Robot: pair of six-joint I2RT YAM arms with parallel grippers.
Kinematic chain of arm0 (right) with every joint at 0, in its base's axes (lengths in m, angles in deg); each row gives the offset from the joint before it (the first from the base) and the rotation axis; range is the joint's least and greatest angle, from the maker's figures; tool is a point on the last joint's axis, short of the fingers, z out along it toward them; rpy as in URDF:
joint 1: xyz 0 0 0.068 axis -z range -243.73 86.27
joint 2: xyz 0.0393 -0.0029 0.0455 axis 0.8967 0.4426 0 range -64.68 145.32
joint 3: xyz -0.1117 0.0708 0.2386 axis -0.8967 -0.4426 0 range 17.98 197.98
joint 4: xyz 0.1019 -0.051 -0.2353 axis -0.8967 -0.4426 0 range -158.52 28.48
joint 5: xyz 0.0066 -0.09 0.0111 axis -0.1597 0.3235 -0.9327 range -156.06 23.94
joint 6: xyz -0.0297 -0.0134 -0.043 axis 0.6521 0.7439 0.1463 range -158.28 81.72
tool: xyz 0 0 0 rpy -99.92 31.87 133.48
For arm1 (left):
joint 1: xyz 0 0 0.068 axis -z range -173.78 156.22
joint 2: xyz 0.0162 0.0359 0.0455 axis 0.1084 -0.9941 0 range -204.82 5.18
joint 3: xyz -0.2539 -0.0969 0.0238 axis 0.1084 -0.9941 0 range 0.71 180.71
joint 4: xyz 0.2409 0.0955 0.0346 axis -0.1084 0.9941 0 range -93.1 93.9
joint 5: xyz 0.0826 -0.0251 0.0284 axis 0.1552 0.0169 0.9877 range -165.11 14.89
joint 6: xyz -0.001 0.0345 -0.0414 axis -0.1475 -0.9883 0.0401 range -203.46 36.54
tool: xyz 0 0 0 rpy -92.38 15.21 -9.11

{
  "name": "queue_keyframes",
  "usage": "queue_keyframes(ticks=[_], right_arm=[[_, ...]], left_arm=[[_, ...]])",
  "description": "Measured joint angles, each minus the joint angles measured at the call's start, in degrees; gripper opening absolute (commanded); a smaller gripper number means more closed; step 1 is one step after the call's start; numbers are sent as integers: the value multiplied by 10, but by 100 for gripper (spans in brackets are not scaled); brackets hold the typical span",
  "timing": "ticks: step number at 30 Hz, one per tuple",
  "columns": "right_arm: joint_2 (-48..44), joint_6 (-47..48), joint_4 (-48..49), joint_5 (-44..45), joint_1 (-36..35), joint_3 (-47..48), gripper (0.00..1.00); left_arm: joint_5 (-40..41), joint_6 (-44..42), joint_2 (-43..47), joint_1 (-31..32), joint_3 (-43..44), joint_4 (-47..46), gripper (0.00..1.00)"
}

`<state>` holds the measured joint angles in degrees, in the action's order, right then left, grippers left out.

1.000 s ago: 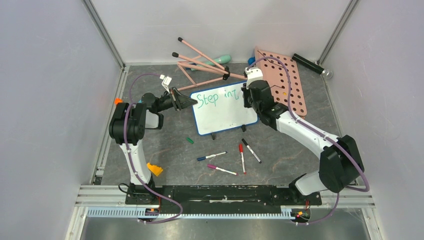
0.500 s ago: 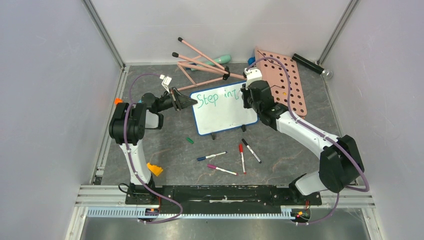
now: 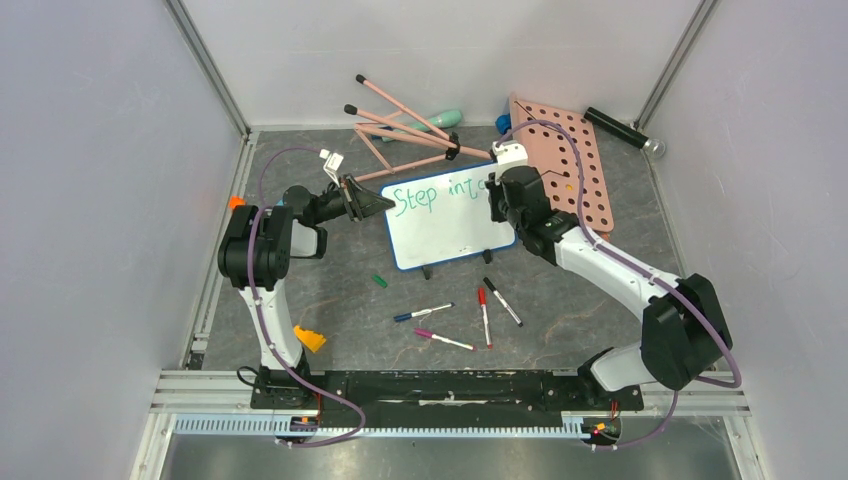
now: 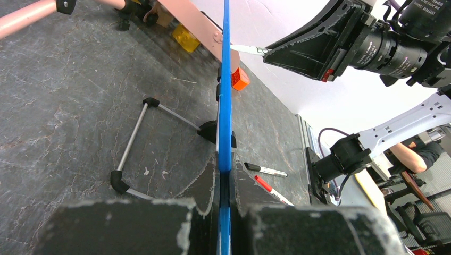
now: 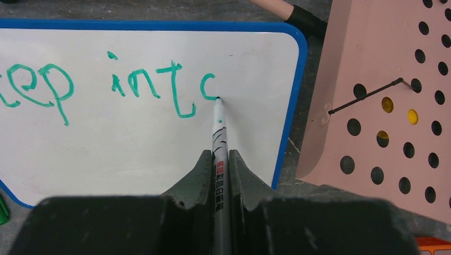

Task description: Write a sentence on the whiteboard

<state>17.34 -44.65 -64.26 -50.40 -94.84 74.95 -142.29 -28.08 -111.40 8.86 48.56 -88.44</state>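
The whiteboard (image 3: 445,225), white with a blue frame, stands on the mat in the middle. Green writing (image 3: 436,195) reads "Step int" plus a half-drawn round letter. My left gripper (image 3: 385,205) is shut on the board's left edge; in the left wrist view the blue frame (image 4: 225,95) runs edge-on between the fingers. My right gripper (image 3: 492,196) is shut on a green marker (image 5: 219,143). Its tip touches the board at the lower end of the open curve (image 5: 208,87) after "int". The whiteboard (image 5: 159,138) fills the left and middle of the right wrist view.
A pink board with round holes (image 3: 565,165) lies right of the whiteboard. Pink rods (image 3: 400,130) lie behind it. Loose markers (image 3: 485,315) and a green cap (image 3: 379,281) lie on the mat in front. An orange block (image 3: 309,339) sits near the left arm's base.
My right gripper has moved a little down the board. The curve of a new letter after "int" has appeared. The left arm has not moved.
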Motion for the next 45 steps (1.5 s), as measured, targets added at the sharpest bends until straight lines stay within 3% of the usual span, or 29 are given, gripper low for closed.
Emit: queue_keyframes(ticks=[17,45], right_arm=[[17,1,-15,5,7,38,0],[0,4,23,-82,10,40,0]], left_arm=[[0,0,0,0,0,0,2],[0,0,0,0,0,0,2]])
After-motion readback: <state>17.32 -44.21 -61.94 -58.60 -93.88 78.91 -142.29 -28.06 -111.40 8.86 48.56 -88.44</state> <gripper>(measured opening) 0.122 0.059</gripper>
